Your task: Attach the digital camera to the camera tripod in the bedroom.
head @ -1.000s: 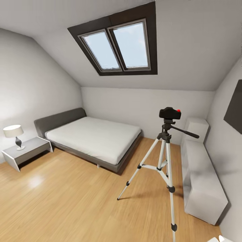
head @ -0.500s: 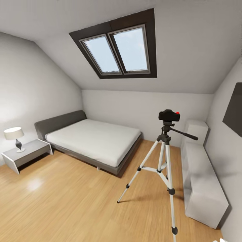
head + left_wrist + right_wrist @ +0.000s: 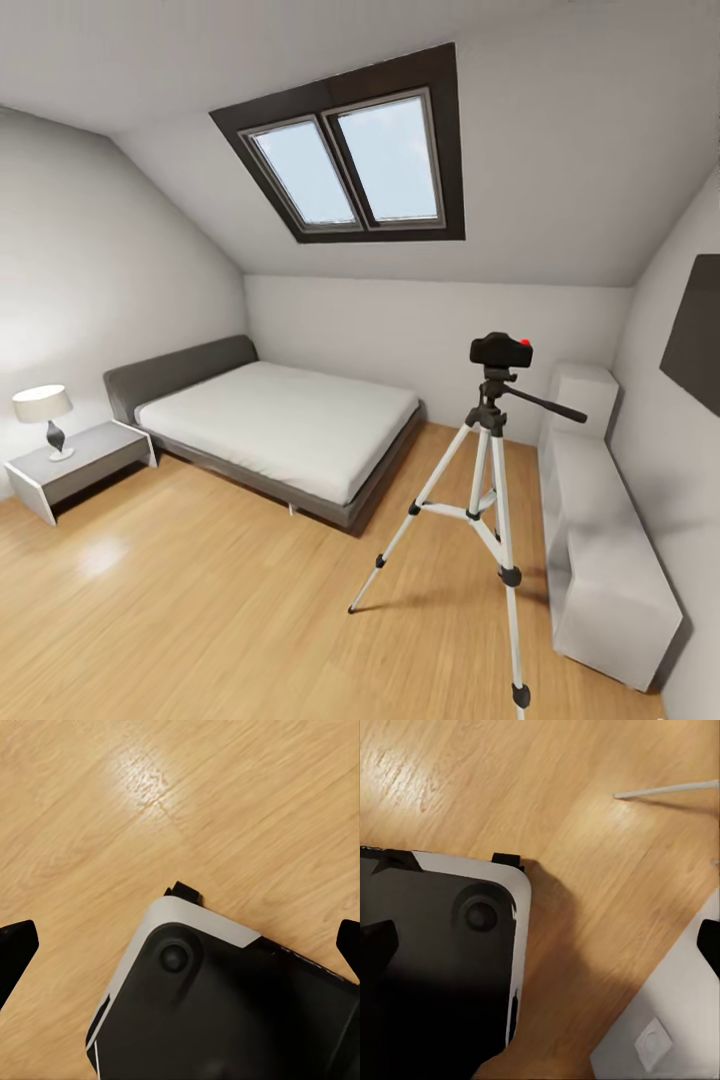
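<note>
**Camera already seated on the tripod head**

Bedroom floor of pale wood lay under both wrist cameras, with the robot's dark base below them. Your left gripper had its fingertips spread to the frame edges and held nothing; your right gripper was likewise wide apart and empty.

Take the camera tripod as your landmark. The digital camera sat on top of its head, apparently touching it, red button up. Beside the tripod stood a white cabinet; beyond it, the bed.

I judged the camera small, rigid and light, best pinched across its body sides. The tripod looked tall and tippy, so push gently. Its long axis ran vertical; the pan handle pointed toward the cabinet. Which way the lens faced you could not tell.
</note>
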Tool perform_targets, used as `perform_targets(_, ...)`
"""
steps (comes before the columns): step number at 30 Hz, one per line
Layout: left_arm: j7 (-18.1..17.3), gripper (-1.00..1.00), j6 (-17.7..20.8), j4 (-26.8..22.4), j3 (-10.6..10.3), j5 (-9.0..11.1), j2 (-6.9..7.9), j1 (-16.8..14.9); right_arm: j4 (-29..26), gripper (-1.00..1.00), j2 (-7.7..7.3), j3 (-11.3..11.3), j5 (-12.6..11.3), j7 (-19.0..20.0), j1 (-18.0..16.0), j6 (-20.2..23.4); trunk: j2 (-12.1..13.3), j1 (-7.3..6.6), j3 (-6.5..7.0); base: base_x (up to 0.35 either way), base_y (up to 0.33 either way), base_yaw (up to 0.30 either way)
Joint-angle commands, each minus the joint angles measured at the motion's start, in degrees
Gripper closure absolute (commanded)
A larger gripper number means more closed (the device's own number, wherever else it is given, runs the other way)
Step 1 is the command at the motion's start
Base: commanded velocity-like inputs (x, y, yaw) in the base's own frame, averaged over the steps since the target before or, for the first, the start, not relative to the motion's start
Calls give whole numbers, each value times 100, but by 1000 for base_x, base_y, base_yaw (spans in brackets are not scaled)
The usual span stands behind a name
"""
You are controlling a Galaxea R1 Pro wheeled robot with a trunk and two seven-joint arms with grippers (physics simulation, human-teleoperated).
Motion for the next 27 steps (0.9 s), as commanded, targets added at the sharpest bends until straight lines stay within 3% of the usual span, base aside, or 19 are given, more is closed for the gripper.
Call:
perform_targets(1, 16, -100, 12, 0, -49, 39, 1, -1, 17, -100, -4, 5, -2, 5, 29, -42, -3, 3, 8, 0, 0, 0)
perform_targets(9, 16, -100, 7, -4, -55, 30, 14, 7, 15, -100, -25, 10, -208, 5, 179, -100, -3, 3, 53, 0, 0, 0)
perform_targets(27, 16, -100, 2, -20, -75, -11, 31, 9, 14, -100, -26, 29, -202, 6, 210, -143, -3, 3, 87, 0, 0, 0)
